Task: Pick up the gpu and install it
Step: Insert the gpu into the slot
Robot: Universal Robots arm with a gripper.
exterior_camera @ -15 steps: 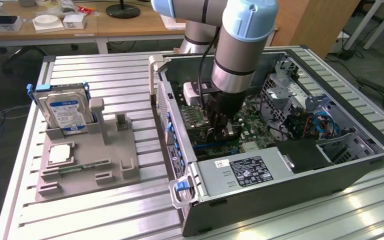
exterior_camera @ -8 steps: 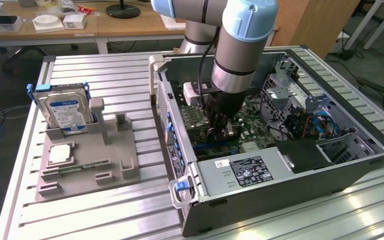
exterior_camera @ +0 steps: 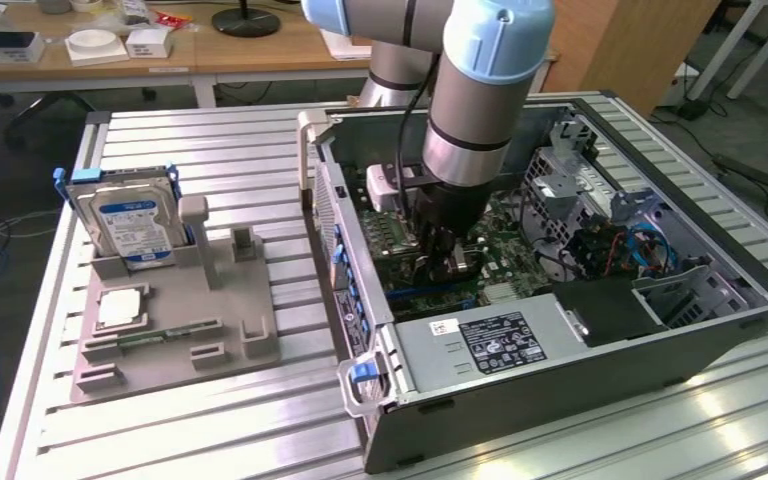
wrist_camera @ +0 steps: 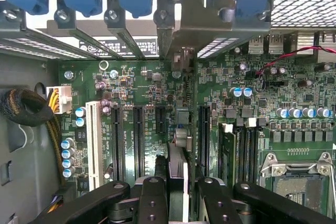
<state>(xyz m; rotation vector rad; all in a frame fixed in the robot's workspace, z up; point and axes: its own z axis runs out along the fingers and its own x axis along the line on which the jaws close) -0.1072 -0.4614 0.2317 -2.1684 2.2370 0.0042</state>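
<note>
Pincer (exterior_camera: pixel 435 262) grips the gpu (wrist_camera: pixel 177 170) edge-on, over the expansion slots (wrist_camera: pixel 137 140) of the green motherboard (wrist_camera: pixel 131 85), inside the open computer case (exterior_camera: pixel 598 362), centre of the exterior view.

In the wrist view the gpu (wrist_camera: pixel 177 174) stands edge-on between the fingers (wrist_camera: pixel 153 198) of the gripper (wrist_camera: pixel 181 169), so both its faces are hidden, and its near end is cut off by the picture's edge. Whether its lower edge sits in a slot of the motherboard (wrist_camera: pixel 131 82) I cannot tell. The CPU socket (wrist_camera: pixel 294 174) is also cut by the edge. In the exterior view the arm (exterior_camera: pixel 484 90) covers part of the computer case (exterior_camera: pixel 704 330), and the print on the power supply (exterior_camera: pixel 484 345) and the hard drive (exterior_camera: pixel 124 220) is too small to read.
</note>
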